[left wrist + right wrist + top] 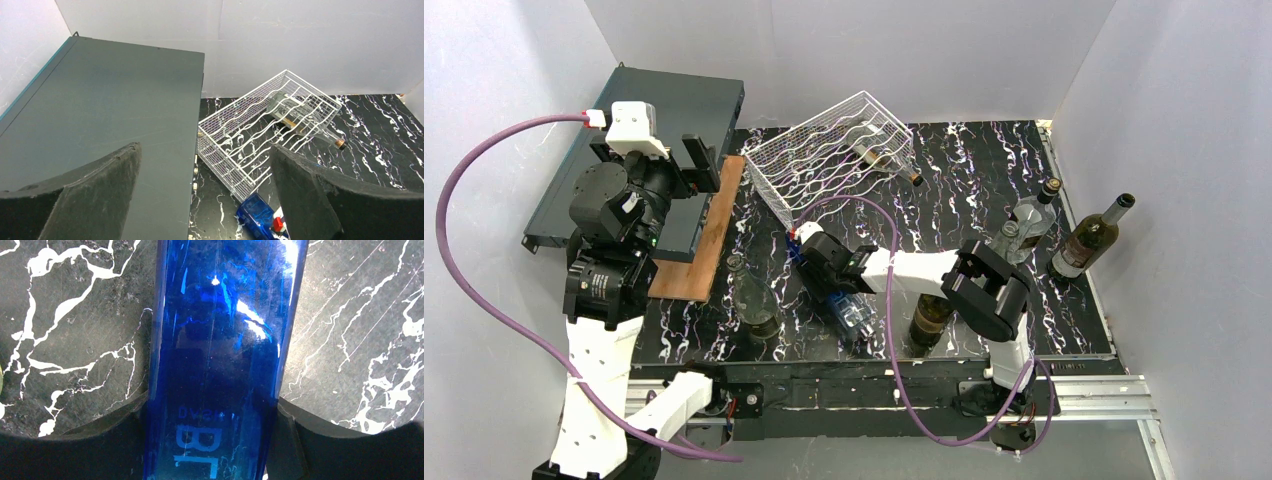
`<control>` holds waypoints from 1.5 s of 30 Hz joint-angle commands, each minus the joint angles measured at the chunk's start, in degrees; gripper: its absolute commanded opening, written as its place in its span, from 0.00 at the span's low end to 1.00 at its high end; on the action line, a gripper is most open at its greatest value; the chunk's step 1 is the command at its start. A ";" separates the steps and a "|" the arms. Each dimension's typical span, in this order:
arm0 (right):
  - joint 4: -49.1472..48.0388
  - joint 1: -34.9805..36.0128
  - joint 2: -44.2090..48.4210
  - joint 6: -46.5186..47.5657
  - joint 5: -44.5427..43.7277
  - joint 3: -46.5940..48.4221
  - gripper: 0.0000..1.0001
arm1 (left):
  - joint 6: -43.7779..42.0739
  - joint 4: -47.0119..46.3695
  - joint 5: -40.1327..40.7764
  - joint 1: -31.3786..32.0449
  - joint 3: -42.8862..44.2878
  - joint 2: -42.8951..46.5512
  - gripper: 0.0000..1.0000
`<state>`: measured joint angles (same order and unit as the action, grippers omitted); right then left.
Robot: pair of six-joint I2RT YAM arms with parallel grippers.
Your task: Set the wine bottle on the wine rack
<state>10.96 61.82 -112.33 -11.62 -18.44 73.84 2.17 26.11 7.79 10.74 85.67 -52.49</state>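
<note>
A blue wine bottle (220, 340) lies lengthwise between the fingers of my right gripper (212, 412), which is shut on its body. From above, the bottle (844, 306) is low over the marble table (984, 170), in front of the wine rack (829, 160). I cannot tell whether it touches the table. The white wire rack (250, 135) sits tilted at the back and holds one clear bottle (295, 117). My left gripper (205, 170) hangs open and empty over the edge of the dark grey box (115, 110).
A green bottle (754, 296) stands left of the right gripper and a dark bottle (929, 320) stands under the right arm. A clear bottle (1029, 225) and another bottle (1089, 240) stand near the right wall. A wooden board (706, 235) lies beside the grey box (674, 110).
</note>
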 commanded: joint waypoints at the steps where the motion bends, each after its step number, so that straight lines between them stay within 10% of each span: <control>1: -1.59 -0.65 -0.55 1.44 1.59 0.28 0.62 | 0.79 -1.31 0.86 0.24 1.23 -0.27 0.99; 10: 0.54 -0.52 5.63 -0.60 -1.62 -2.45 0.01 | -1.66 -3.39 3.60 1.82 -3.48 2.11 0.99; 45: -8.84 -2.86 12.58 1.86 -11.03 -2.48 0.01 | -3.76 -7.03 11.46 2.70 -11.61 5.38 0.99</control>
<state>11.68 58.96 -103.70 -10.44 -25.63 67.37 -0.40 20.91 17.39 13.26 74.56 -48.03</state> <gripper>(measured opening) 0.708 0.992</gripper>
